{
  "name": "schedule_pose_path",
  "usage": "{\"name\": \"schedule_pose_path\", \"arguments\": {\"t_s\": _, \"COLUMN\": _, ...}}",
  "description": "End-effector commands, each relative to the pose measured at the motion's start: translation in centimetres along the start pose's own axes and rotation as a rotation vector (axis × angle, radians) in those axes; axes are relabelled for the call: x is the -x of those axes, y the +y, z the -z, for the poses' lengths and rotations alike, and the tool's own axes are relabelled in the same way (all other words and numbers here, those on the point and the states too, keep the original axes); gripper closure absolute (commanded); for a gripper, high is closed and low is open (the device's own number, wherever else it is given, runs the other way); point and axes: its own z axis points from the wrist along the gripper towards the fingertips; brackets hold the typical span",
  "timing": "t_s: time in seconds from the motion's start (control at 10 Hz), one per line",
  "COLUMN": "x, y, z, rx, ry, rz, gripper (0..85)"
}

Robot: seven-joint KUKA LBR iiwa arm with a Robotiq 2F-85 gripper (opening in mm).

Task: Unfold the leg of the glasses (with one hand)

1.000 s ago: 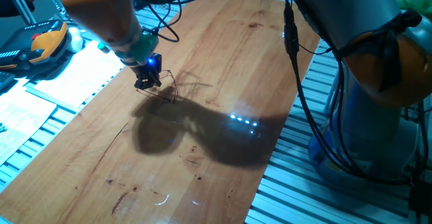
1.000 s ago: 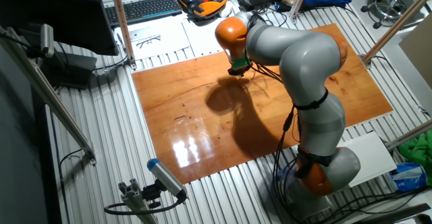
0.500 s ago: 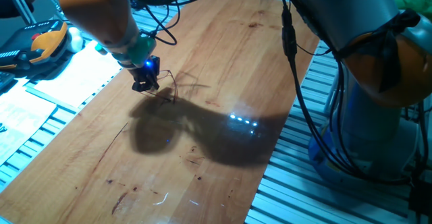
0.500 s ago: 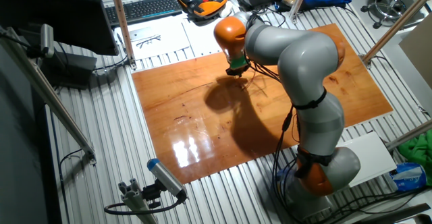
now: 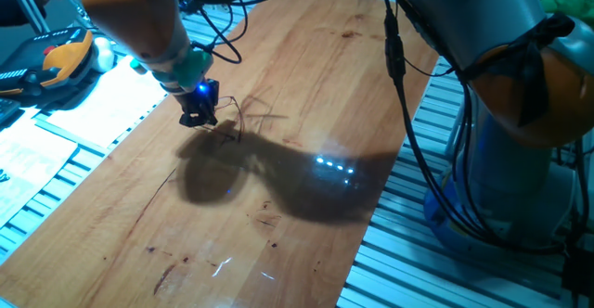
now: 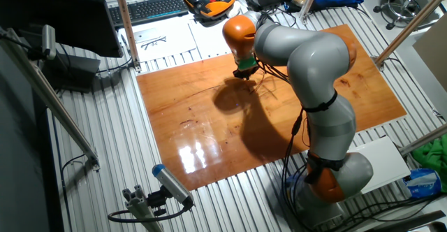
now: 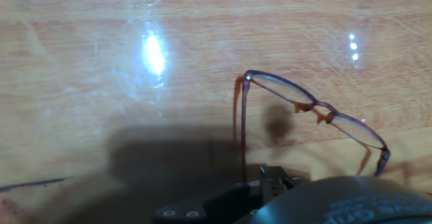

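Apparently light, fragile wire glasses [image 7: 314,109] | take the thin leg at 6 o'clock, gently | hand [image 5: 198,115] state: cannot tell, fingers hidden.

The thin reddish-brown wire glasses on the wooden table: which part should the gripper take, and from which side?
Probably the thin reddish-brown wire glasses' near leg, gripped near its free end from above. In the hand view it runs straight from the hinge toward the black two-finger gripper, clear of the lenses.

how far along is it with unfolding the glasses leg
Partly done, it seems. In the hand view the glasses rest on the wooden table with one leg swung out from the frame, running toward the gripper. In hand: the gripper sits low at that leg's end; grip unclear. Left: the far leg's state is hard to tell, then withdrawing.
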Motion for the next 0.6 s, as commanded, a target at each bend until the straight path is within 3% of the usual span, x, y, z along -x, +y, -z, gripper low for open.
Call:
{"name": "schedule_pose_path", "arguments": {"t_s": 0.0, "x": 0.01, "y": 0.11, "z": -0.26, "rx": 0.007, "ry": 0.0, "rz": -0.006, "gripper": 85.0}}
{"name": "schedule_pose_path", "arguments": {"t_s": 0.5, "x": -0.18, "y": 0.94, "z": -0.74, "rx": 0.045, "ry": 0.009, "rz": -0.046, "gripper": 85.0}}
